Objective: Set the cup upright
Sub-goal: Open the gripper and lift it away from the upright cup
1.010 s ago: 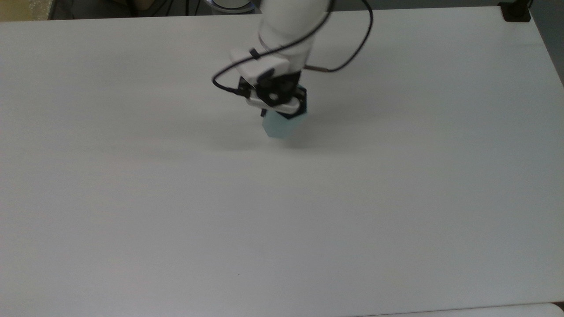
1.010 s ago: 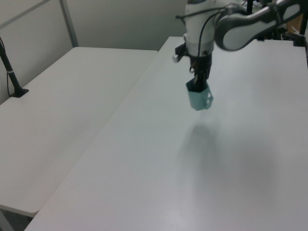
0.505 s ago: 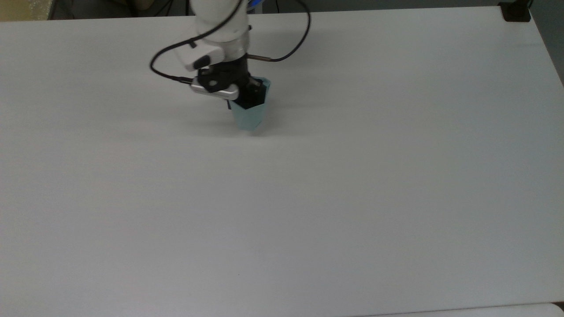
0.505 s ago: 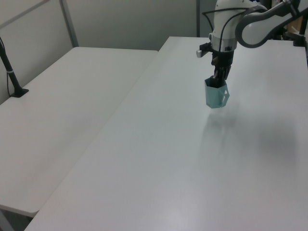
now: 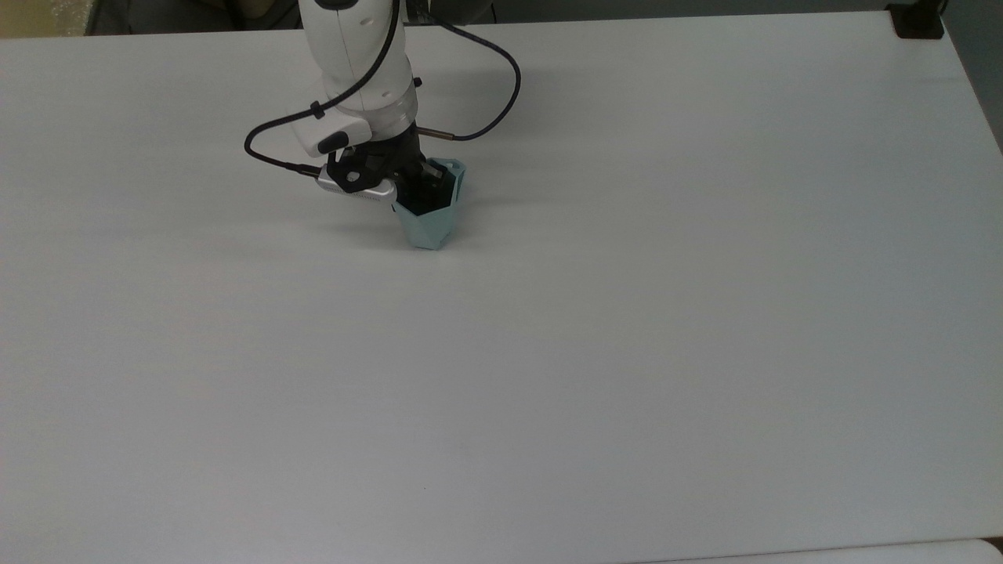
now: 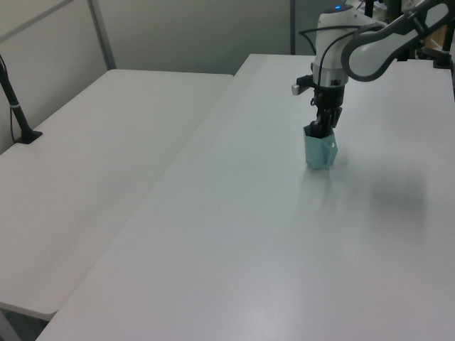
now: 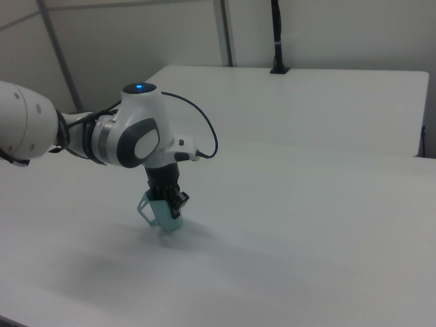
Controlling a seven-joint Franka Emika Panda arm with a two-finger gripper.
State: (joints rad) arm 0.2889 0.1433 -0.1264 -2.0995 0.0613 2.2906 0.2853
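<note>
The cup point(image 5: 429, 213) point(image 6: 320, 148) point(image 7: 162, 213) is standing mouth-up on the white table point(image 5: 627, 352) point(image 6: 284, 249) point(image 7: 306, 259), its narrow base resting on or just above the surface; I cannot tell which. It is sitting toward the far edge in the top view, left of centre. Its small handle tab is pointing to the right view's left. My gripper point(image 5: 423, 184) point(image 6: 322, 128) point(image 7: 174, 201) is reaching down into the mouth, and its fingers are pinching the cup's wall at the rim, one inside and one outside. The white arm point(image 5: 356, 55) point(image 6: 355, 46) point(image 7: 129, 136) is rising above it, and a black cable point(image 5: 501, 94) is looping beside the wrist.
</note>
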